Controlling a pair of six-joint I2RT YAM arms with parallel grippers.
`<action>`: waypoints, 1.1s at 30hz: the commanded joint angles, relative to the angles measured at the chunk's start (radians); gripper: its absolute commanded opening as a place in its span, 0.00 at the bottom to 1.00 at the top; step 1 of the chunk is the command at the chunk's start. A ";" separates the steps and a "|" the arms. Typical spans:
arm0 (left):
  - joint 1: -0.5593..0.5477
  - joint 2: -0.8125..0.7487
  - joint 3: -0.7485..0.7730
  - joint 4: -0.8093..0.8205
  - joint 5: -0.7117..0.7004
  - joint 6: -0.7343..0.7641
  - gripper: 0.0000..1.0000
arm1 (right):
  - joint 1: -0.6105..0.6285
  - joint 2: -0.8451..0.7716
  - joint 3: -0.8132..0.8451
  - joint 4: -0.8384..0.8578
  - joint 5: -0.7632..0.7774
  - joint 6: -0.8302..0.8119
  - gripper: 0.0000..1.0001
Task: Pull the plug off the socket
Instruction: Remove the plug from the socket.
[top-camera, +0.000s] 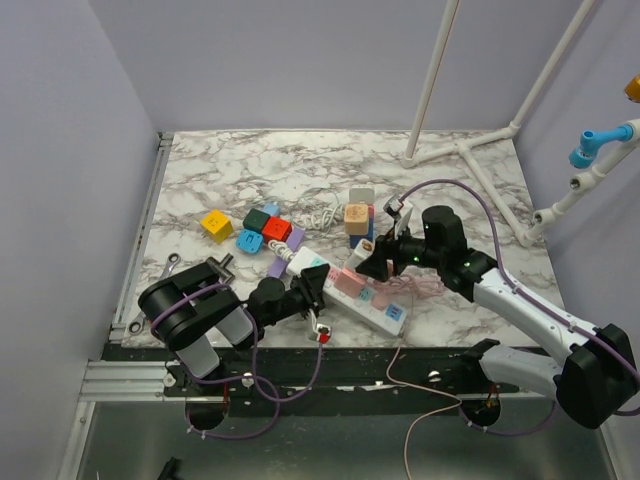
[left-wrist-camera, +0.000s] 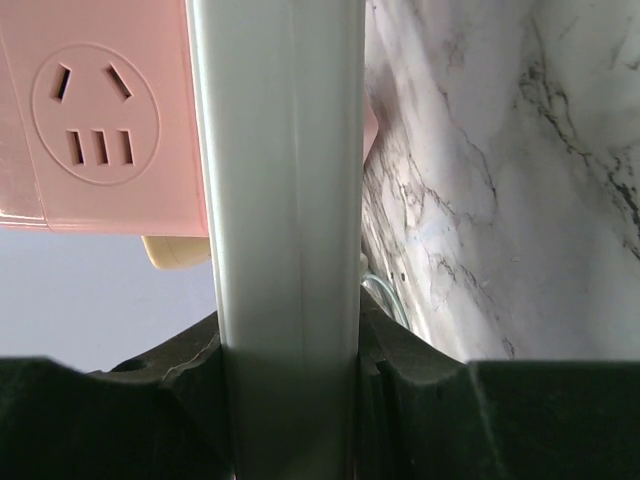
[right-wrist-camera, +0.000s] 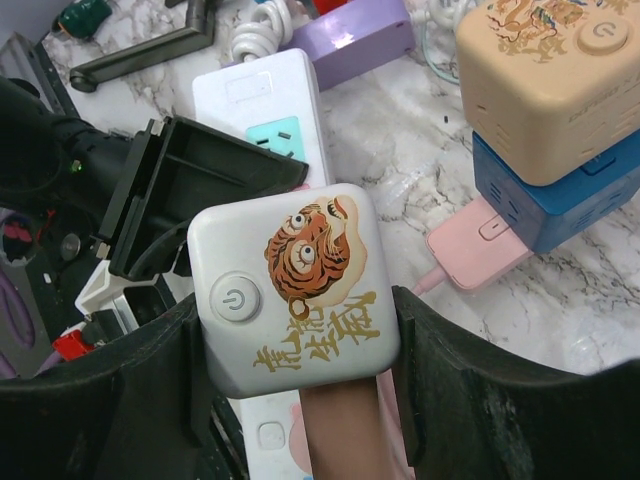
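Note:
A long white power strip (top-camera: 345, 290) with pink and teal sockets lies near the table's front. My left gripper (top-camera: 318, 293) is shut on its edge. In the left wrist view the white strip (left-wrist-camera: 290, 200) fills the gap between the black fingers (left-wrist-camera: 120, 410), with a pink socket face (left-wrist-camera: 100, 120) to the left. My right gripper (top-camera: 368, 262) is shut on a white cube plug with a tiger print (right-wrist-camera: 295, 290), directly over the strip's pink section (right-wrist-camera: 340, 430). I cannot tell whether its pins are still in the socket.
A beige cube stacked on a blue cube (right-wrist-camera: 545, 80) with a pink plug (right-wrist-camera: 475, 245) stands just beyond. Coloured cubes (top-camera: 268, 232), a yellow cube (top-camera: 215, 225) and a wrench (top-camera: 170, 265) lie at the left. White pipe frame (top-camera: 470, 150) stands at back right.

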 joint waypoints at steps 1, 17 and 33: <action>-0.005 -0.014 -0.049 -0.182 0.122 0.121 0.00 | -0.035 -0.052 0.059 0.120 0.106 0.009 0.01; 0.003 0.001 -0.052 -0.395 0.090 0.263 0.00 | -0.130 -0.078 0.186 0.017 0.067 0.008 0.01; 0.003 -0.005 -0.019 -0.613 0.020 0.291 0.00 | -0.213 -0.035 0.215 0.042 -0.027 0.031 0.01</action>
